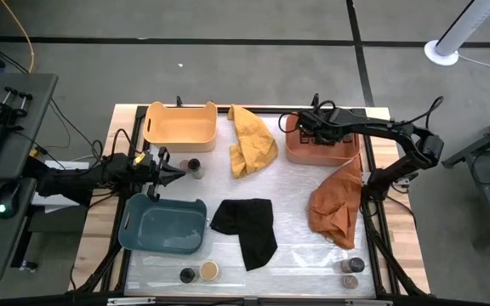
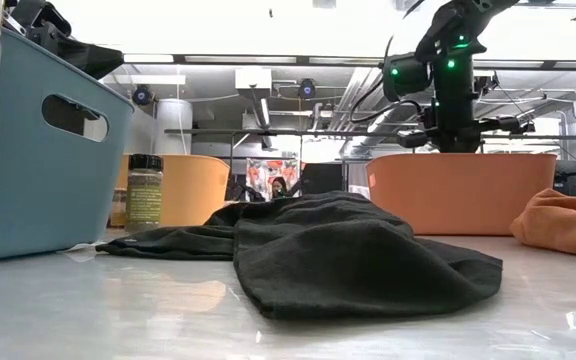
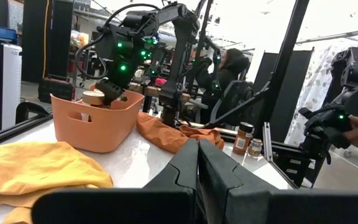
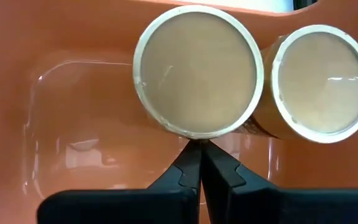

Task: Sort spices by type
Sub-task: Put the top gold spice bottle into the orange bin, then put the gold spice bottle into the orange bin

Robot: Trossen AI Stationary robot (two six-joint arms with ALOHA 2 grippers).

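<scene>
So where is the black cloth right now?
In the high view the black cloth lies near the table's front middle, between the blue tray on its left and the rust-orange cloth on its right.

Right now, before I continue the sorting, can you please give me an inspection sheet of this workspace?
Surface: pale table top, wooden edges.
Job's things: two tan-lidded spice jars in the coral plastic tray; one dark-lidded jar by the yellow plastic tray; two jars at the front edge; two jars front right.
Clutter: blue plastic tray; yellow cloth, black cloth, rust-orange cloth.
Grippers: left tool shut, empty, beside the dark-lidded jar; right tool shut above the coral tray.
Cables: black cables left of table.
Surroundings: seated person behind.
</scene>
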